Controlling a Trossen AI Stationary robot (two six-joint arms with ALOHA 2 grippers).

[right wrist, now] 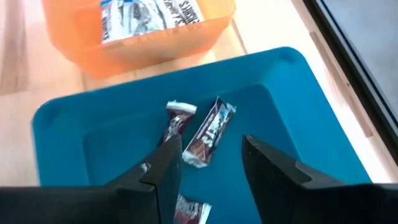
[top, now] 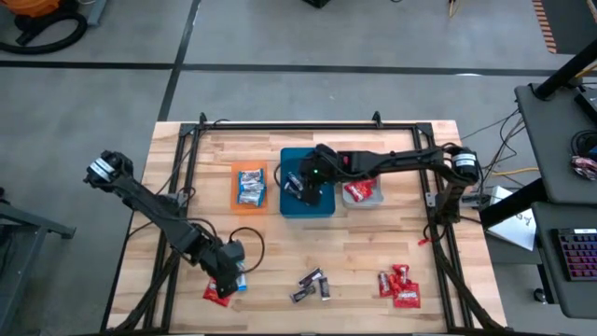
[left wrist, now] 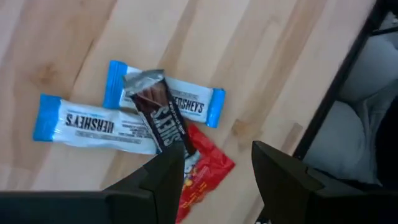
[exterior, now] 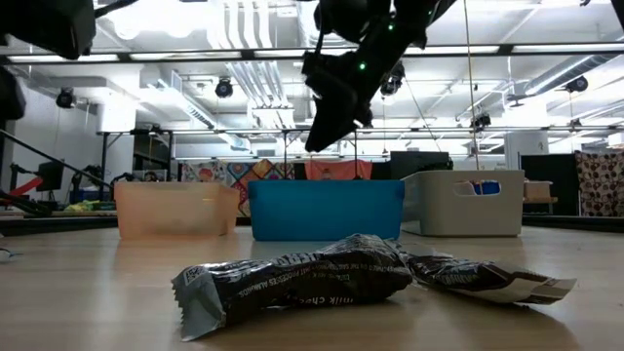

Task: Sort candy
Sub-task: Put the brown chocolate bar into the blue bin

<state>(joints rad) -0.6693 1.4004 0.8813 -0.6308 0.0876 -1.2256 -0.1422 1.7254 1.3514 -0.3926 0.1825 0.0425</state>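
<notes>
My right claw hangs parted and empty above the teal tray, whose light, crinkly dark-wrapped candies are likely best pinched mid-wrapper.

Three trays sit in a row across the middle of the wooden table: an orange tray, a teal tray beside it, then a grey tray (the low view shows them side by side). A black frame runs along the far edge.

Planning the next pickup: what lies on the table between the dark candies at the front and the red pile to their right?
Bare wood. In the high view, nothing lies between the dark-wrapped candies and the red candies.
</notes>
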